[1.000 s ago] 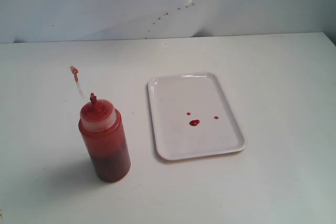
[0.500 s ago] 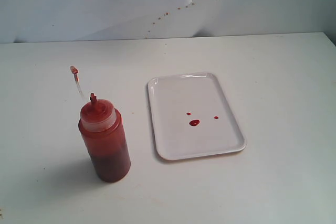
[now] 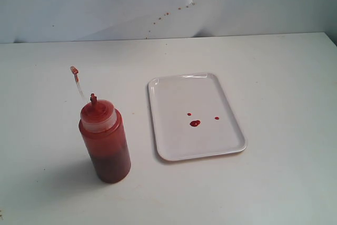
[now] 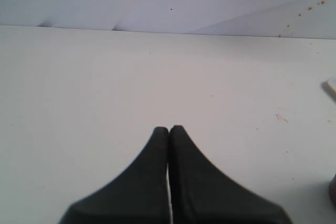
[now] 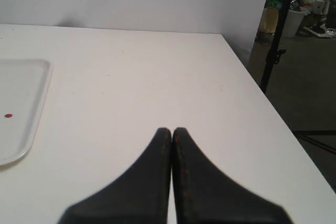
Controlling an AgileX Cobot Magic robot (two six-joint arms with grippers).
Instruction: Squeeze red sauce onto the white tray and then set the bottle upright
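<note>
We see the bottle (image 3: 105, 140) upright beside the white tray (image 3: 179, 98), which bears drops of red sauce (image 3: 195, 123). The left gripper (image 4: 169, 128) and right gripper (image 5: 172, 129) press their fingers together, empty. The right wrist view cuts the tray off.

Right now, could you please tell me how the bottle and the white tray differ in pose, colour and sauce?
The bottle stands upright and tall; the white tray lies flat and low. The bottle is translucent dark red; the tray is plain white. Red sauce shows through the bottle's wall, but sits on the tray only as three small drops. Both rest on the table, apart.
</note>
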